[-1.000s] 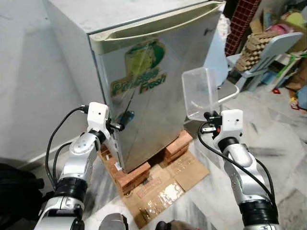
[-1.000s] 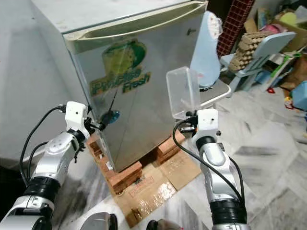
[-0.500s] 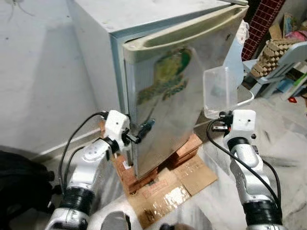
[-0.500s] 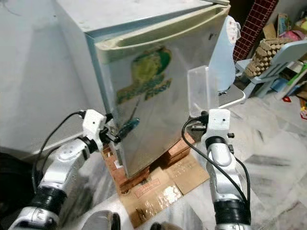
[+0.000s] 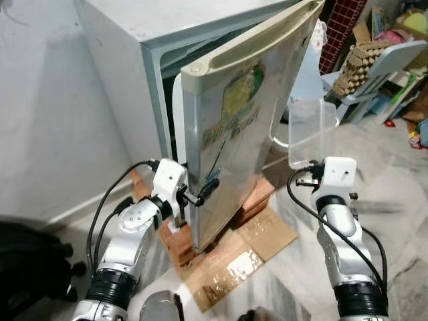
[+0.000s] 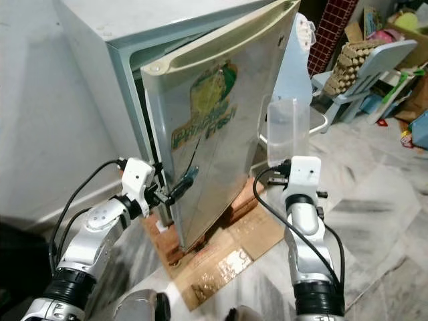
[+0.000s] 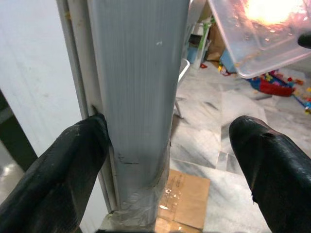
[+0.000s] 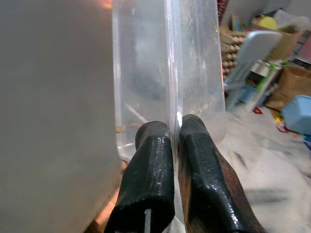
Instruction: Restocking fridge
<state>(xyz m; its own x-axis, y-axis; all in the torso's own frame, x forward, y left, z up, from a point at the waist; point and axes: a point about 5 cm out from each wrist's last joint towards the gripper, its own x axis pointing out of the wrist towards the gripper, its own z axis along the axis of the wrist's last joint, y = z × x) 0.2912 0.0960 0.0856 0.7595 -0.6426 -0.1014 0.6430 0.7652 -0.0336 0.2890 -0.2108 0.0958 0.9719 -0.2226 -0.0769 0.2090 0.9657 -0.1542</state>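
Clear plastic, a rectangular container held upright by one wall, pinched between the shut black fingers of the right gripper, long axis rising straight up from the fingertips. Looks empty, faintly smeared.

Just to the left of that gripper, the silver door of the small grey-white fridge, swung partly out, its free edge straddled by the spread fingers of the left gripper, one pad against the inner rim, the other standing off the outer face. Nothing clamped there, merely hooked around.

Fridge opening well to the left of the container and behind the door, so the door lies between cargo and shelf. Left arm nearer the gap; likely more swing needed before the right arm can carry the tub round the door's edge.
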